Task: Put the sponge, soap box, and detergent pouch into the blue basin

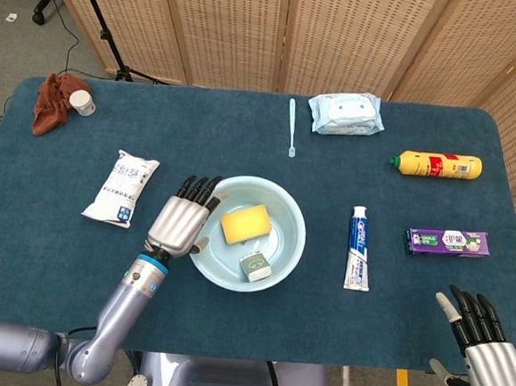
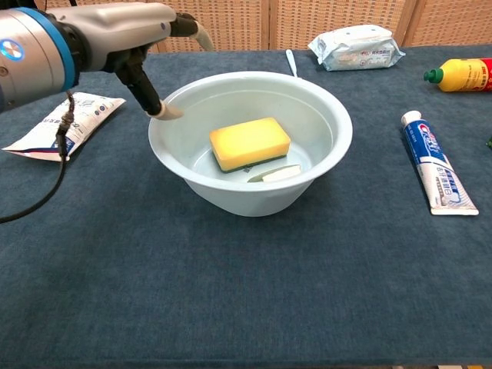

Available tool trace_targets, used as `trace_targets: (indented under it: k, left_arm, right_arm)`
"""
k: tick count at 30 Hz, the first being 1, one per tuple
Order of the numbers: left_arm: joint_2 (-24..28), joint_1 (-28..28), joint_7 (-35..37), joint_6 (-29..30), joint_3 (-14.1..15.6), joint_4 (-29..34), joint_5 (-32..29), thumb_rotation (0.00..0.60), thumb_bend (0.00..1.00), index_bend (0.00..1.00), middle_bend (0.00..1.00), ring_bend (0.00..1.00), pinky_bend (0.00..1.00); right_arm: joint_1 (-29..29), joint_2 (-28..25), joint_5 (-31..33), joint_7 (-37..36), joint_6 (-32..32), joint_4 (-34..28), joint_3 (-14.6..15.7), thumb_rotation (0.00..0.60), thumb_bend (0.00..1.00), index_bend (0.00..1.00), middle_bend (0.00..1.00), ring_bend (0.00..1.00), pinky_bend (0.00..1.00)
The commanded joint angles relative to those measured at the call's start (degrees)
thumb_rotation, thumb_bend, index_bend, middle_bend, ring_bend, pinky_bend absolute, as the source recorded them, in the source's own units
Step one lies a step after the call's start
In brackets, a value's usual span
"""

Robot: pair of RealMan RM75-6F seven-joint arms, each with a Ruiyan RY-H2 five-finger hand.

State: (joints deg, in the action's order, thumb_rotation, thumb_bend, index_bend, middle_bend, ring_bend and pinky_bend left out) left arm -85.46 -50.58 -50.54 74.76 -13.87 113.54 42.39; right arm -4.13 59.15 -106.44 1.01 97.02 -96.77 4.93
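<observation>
The sponge and soap box lie in the basin, the detergent pouch remains on the counter just left of the left hand, whose fingers are apart and empty.

Left hand: palm down, fingers extended and slightly apart, holding nothing; forearm runs back toward the lower left. Right hand: low at the near right edge, fingers straight and spread, empty.
</observation>
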Motion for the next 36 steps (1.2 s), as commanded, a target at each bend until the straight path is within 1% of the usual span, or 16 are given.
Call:
trace_targets:
  k: [1,6,12,18,21,27,33,36]
  left_arm:
    - [4.3,0.7,-1.5,0.4,0.3,1.1,-2.4,0.6,0.23,0.05,0.0,0.0,0.0]
    - [10.3,2.0,-1.5,0.2,1.3,1.4,-4.1,0.6,0.19,0.0,0.0,0.0,0.0]
    - [17.6,3.7,-0.7,-1.7,2.7,1.5,-7.5,0.6,0.17,0.0,0.0,0.0,0.0]
    - [21.9,5.1,2.0,-4.5,3.8,0.4,-11.0,0.6,0.15,0.0,0.0,0.0,0.0]
    - [22.8,5.3,2.2,-5.8,4.9,-0.7,-11.5,0.6,0.14,0.0,0.0,0.0,0.0]
    - [23.0,5.4,3.4,-8.0,6.1,-3.6,-12.8,0.6,0.12,0.0,0.0,0.0,0.0]
    - [21.9,5.2,3.8,-10.5,7.9,-7.4,-12.6,0.6,0.11,0.0,0.0,0.0,0.0]
    - [21.6,4.9,3.5,-11.7,8.9,-8.1,-12.4,0.6,0.11,0.0,0.0,0.0,0.0]
  right_arm:
    - [0.0,0.1,-0.1,0.2,-0.1,0.0,0.0,0.6,0.1,0.06,0.0,0.0,0.0]
    - [-0.1,0.2,-0.2,0.7,-0.1,-0.1,0.1,0.6,0.1,0.06,0.0,0.0,0.0]
    - [-0.1,0.4,-0.4,1.1,-0.2,-0.1,0.2,0.6,0.1,0.06,0.0,0.0,0.0]
    - [-0.1,0.5,-0.6,1.5,-0.3,-0.1,0.3,0.6,0.1,0.06,0.0,0.0,0.0]
    - [-0.1,0.5,-0.6,1.7,-0.3,-0.1,0.3,0.6,0.1,0.06,0.0,0.0,0.0]
    - [-0.1,0.7,-0.6,2.0,-0.5,-0.1,0.3,0.6,0.1,0.06,0.0,0.0,0.0]
    - [-0.1,0.8,-0.5,2.3,-0.7,0.0,0.3,0.6,0.1,0.06,0.0,0.0,0.0]
    - [-0.1,0.9,-0.5,2.3,-0.7,0.0,0.2,0.6,0.1,0.06,0.0,0.0,0.0]
